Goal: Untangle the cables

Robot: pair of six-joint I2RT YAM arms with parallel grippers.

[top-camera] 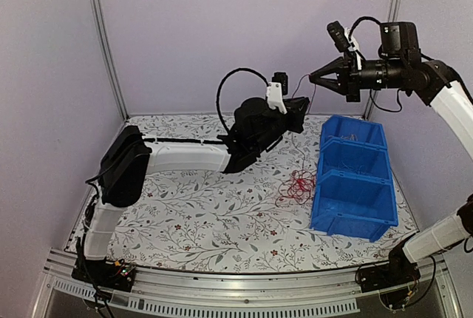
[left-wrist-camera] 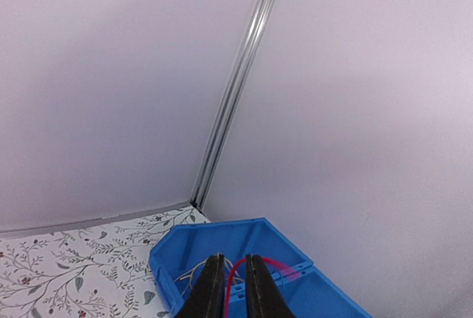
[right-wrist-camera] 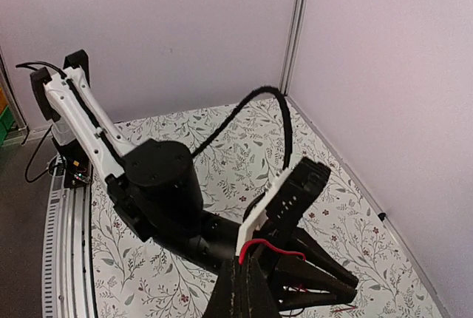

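The cables, a loose clump of thin red wires (top-camera: 295,185), lie on the floral table just left of the blue bins. A thin red strand rises from the clump to both grippers. My right gripper (top-camera: 313,78) is high above the table, pointing left, shut on a red cable (right-wrist-camera: 263,242) that curls out of its tips (right-wrist-camera: 247,260). My left gripper (top-camera: 301,109) is just below and left of it, over the table's back. In the left wrist view its fingers (left-wrist-camera: 235,266) stand almost together with a red cable (left-wrist-camera: 275,262) running between them.
Three joined blue bins (top-camera: 355,203) stand at the right; the far one (left-wrist-camera: 185,248) holds a few pale wires (left-wrist-camera: 188,273). My left arm (right-wrist-camera: 159,185) lies across the table's middle. Lilac walls close in the back and sides.
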